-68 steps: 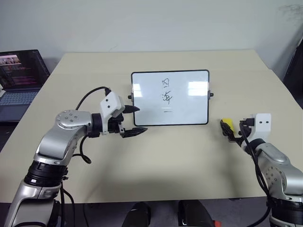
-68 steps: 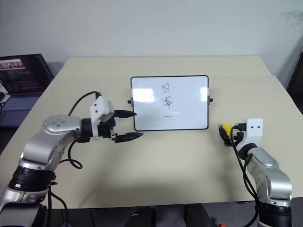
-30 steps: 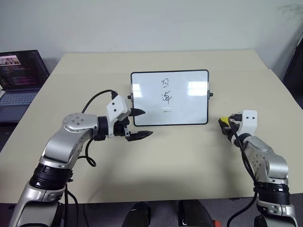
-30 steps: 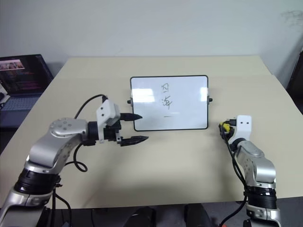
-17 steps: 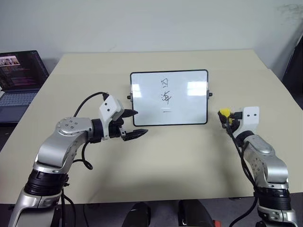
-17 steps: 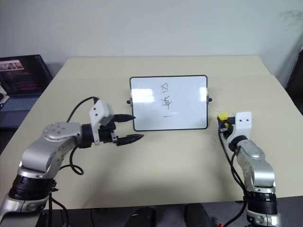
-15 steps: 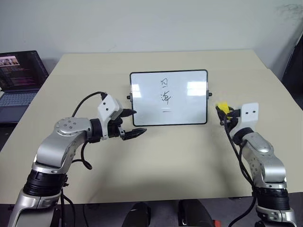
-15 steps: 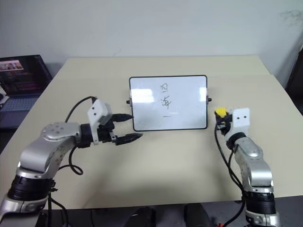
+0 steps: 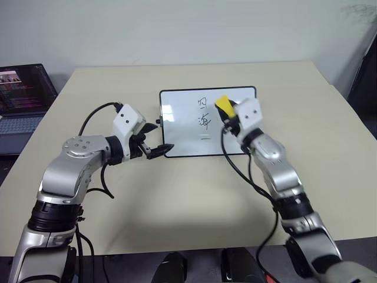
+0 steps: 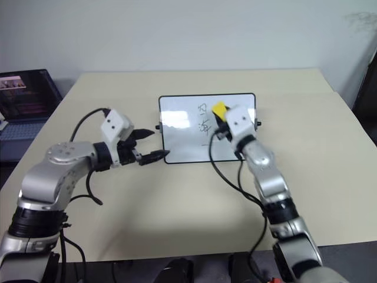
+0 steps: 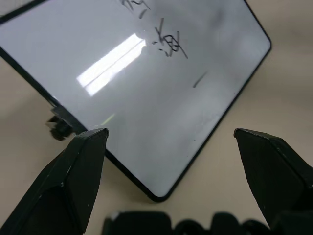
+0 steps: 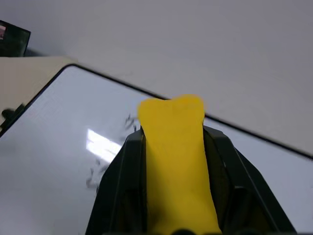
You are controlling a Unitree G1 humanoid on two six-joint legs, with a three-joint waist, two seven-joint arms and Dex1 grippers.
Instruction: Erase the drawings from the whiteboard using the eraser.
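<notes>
While over the whiteboard [image 9: 182,127], the eraser [image 9: 223,105] beside the drawings [image 9: 204,115].

Both arms have silver-grey rounded shells with black joint rings, and loose black cables loop alongside them above the table [image 9: 177,200]. Each wrist carries a white boxy housing with two small dark dots. The left gripper [image 9: 154,150] and right gripper [image 9: 227,118] have tapered black fingers.

right gripper [image 9: 227,118] | carried eraser [image 9: 222,105] up over whiteboard [image 9: 177,124] (beside drawings [image 9: 204,113])
</notes>
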